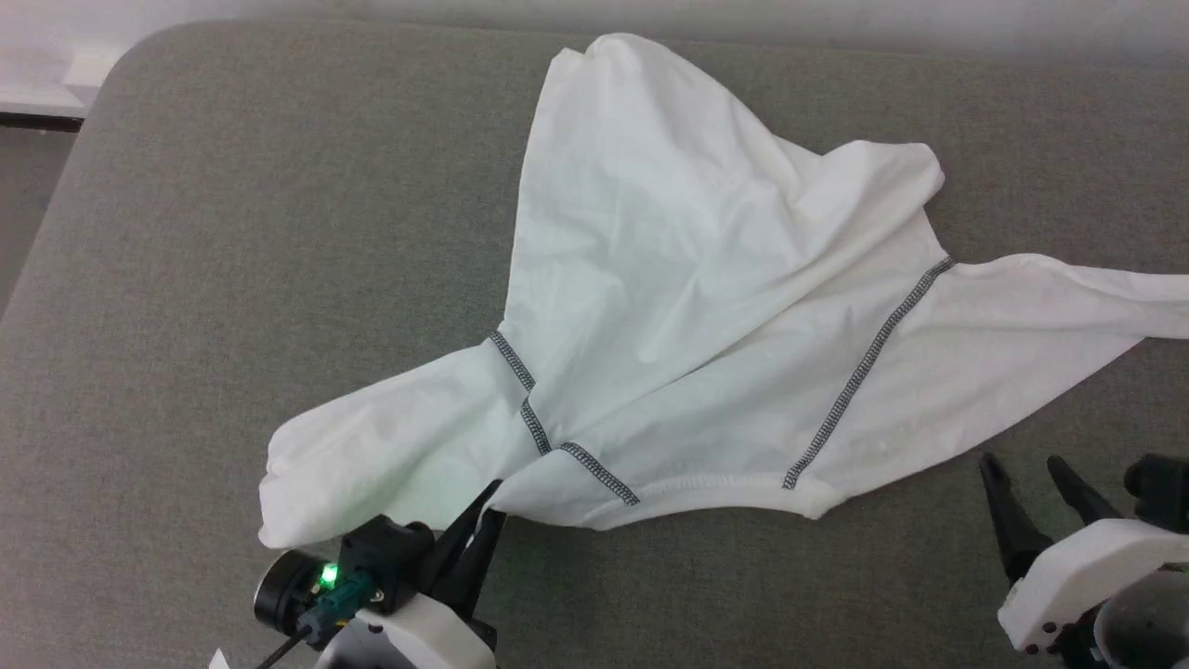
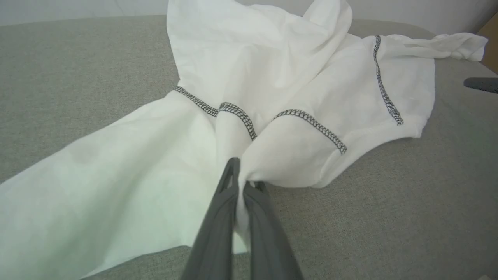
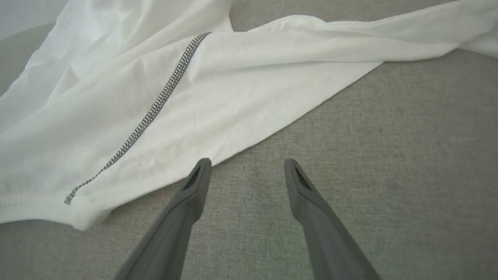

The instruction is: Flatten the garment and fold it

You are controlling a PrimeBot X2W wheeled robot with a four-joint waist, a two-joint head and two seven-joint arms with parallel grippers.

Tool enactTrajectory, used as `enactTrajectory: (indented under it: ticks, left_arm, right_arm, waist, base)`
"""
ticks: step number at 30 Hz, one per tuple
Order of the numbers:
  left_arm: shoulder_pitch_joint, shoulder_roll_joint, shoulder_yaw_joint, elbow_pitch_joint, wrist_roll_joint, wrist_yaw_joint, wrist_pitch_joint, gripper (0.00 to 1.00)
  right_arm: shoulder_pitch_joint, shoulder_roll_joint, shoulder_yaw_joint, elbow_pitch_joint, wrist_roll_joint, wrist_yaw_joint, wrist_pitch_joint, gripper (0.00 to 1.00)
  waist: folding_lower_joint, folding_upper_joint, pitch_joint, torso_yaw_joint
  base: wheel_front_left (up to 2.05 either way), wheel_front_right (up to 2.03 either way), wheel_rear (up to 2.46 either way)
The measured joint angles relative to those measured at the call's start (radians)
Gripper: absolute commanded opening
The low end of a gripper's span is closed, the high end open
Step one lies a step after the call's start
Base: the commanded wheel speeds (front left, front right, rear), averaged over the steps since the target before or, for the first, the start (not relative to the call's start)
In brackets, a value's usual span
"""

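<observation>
1. Grey worktop (image 1: 232,232). Carries the garment (image 1: 697,260) and stretches bare to the garment's left.
2. Left sleeve (image 1: 372,455). Lies limp and creased at the garment's near-left corner, cuff end bunched and pointing away from the body cloth.
3. Left pincer (image 1: 488,502). Sits at the garment's near edge, just right of that sleeve. Pinches a tuck of thin white cloth, both dark fingers (image 2: 221,217) pressed together on it, the fabric gathered to a point at the tips. Shows a small green light (image 1: 327,576) on its housing, on the side away from the garment.
4. Short zigzag seams (image 1: 525,372). Run in dark grey just beyond the pinched spot, where sleeve meets body.
5. Body of the garment. Spreads unflattened across the middle of the worktop, wrinkled, with a broad flap folded over itself and peaking at the far edge.
6. Long zigzag seam (image 1: 864,367). Crosses the garment's right half on a slant, from the near hem up to the right shoulder.
7. Right sleeve (image 1: 1068,307). Reaches rightward from the body and leaves the head view at its right edge.
8. Right pincer (image 1: 1024,465). Hovers just off the garment's near-right edge, below that sleeve. Stands spread wide, holding nothing; left fingertip (image 3: 202,167) just beside the cloth's edge, contact not clear.
</observation>
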Motion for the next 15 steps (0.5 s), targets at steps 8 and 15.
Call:
enactTrajectory:
  ticks: [8,15]
  left_arm:
    - [-0.046,-0.012,-0.021,0.002,0.0,-0.016,0.0,0.0]
    - [-0.075,-0.024,-0.032,0.014,-0.001,-0.025,-0.008,0.0]
  right_arm:
    - [-0.092,0.0,0.018,0.062,-0.043,0.0,0.024,1.0]
    - [-0.139,0.0,-0.013,0.101,-0.073,0.0,0.039,1.0]
  waist:
    - [0.0,0.0,0.047,0.021]
    - [0.0,0.0,0.082,0.044]
  base:
    - [0.0,0.0,0.0]
    - [0.0,0.0,0.0]
